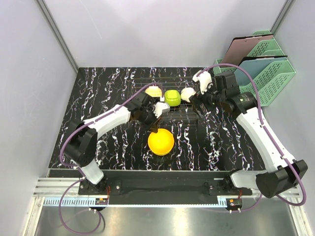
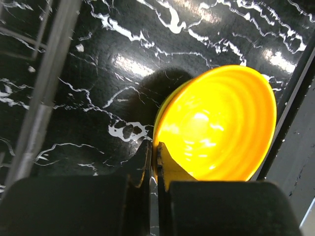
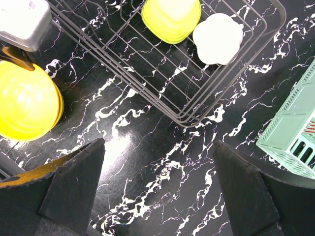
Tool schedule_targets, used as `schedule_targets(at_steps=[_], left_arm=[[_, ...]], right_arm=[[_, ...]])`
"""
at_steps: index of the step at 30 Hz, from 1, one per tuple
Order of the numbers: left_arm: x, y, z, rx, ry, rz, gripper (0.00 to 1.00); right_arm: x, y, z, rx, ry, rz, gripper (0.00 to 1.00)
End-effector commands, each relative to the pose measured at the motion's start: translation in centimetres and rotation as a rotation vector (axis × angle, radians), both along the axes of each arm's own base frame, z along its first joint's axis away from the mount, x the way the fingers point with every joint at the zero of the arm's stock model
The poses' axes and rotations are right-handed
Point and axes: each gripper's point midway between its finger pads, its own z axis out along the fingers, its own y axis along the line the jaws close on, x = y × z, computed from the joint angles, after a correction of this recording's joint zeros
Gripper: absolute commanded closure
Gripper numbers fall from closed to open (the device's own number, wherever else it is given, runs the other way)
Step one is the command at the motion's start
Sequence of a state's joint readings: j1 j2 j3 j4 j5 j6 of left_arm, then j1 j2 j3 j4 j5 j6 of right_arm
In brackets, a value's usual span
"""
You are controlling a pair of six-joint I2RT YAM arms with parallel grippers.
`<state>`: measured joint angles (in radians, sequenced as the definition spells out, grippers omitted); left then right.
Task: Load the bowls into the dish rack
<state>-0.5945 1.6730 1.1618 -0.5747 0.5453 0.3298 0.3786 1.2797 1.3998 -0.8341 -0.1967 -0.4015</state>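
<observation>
Left pincer [image 2: 152, 147]: pinched tight on the rim of the glossy, ribbed orange bowl [image 2: 216, 128], centre of the top view.
Right pincer [image 3: 157, 182]: wide, over bare marbled worktop [image 3: 147, 142].
Dish rack [image 3: 182, 115]: thin wire, upper centre; holds lime bowl [image 3: 171, 17] and white bowl [image 3: 218, 38].

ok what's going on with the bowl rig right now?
It's loading bowls into the dish rack. Three are already in it: a cream bowl, a lime green bowl and a white bowl. The left gripper is shut on the rim of a yellow-orange bowl on the table just in front of the rack, not yet loaded. The right gripper hangs open by the rack's right end, holding nothing.
</observation>
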Motion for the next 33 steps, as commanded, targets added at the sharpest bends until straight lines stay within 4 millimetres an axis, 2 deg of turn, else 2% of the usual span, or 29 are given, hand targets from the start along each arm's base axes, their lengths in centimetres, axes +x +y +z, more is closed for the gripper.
schedule_targets(at_steps=[1,5,9,10,12,14,15,16,18,19,24,33], left_arm=[[0.8,-1.5,5.0,-0.093,-0.081,-0.053,1.00],[0.8,-2.0,8.0,-0.149,-0.116,-0.071,1.00],[0.7,-2.3,11.4,-0.208,-0.181,-0.090,1.00],[0.7,-2.3,12.7,-0.228,-0.215,-0.096,1.00],[0.7,-2.3,14.1,-0.247,-0.255,-0.106,1.00],[0.4,-2.0,15.6,-0.268,-0.296,-0.114,1.00],[0.3,-2.0,16.0,-0.275,-0.308,-0.117,1.00],[0.0,-1.9,16.8,-0.290,-0.323,-0.124,1.00],[-0.5,-1.8,17.3,-0.304,-0.331,-0.129,1.00],[-0.8,-1.7,18.0,-0.319,-0.343,-0.139,1.00],[-1.9,-1.3,19.3,-0.348,-0.382,-0.162,1.00],[-1.7,-1.3,19.6,-0.351,-0.398,-0.160,1.00]], right_arm=[[0.8,0.4,0.5,0.032,-0.020,-0.007,0.02],[0.3,1.1,0.1,0.063,0.016,0.017,0.00],[-2.1,3.8,0.2,0.212,0.134,0.136,0.00],[-3.3,5.1,0.5,0.292,0.195,0.194,0.00],[-4.8,6.9,1.0,0.397,0.282,0.286,0.00],[-5.2,7.8,0.9,0.485,0.384,0.312,0.00],[-5.9,8.5,1.8,0.547,0.430,0.367,0.00],[-5.9,8.9,1.5,0.574,0.486,0.368,0.00],[-6.1,9.6,2.1,0.619,0.525,0.411,0.00],[-5.9,9.9,1.7,0.631,0.567,0.407,0.00],[-6.2,11.0,2.2,0.731,0.702,0.479,0.00],[-6.9,11.7,1.3,0.820,0.850,0.523,0.00]])
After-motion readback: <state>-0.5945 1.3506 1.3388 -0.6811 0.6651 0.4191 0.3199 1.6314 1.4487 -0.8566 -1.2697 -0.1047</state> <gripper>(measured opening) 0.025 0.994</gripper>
